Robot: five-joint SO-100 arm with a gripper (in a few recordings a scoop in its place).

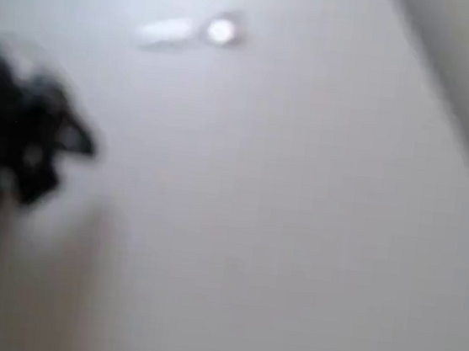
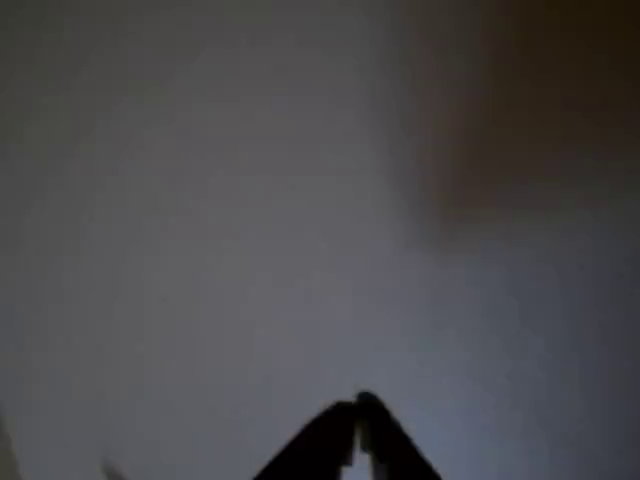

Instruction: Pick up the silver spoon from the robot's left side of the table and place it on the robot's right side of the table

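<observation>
In the overhead view, the silver spoon (image 1: pixel 193 30) lies flat on the white table (image 1: pixel 296 233) toward eleven o'clock, bowl to the right, while the black gripper (image 1: pixel 73 142) sits blurred at nine o'clock, well apart from it. In the wrist view the gripper (image 2: pixel 358 412) shows at six o'clock, its tips pressed together over bare tabletop (nothing pinched). The risk, I judge: descending without spreading would shove the slim spoon aside, and blur makes aiming uncertain.
</observation>
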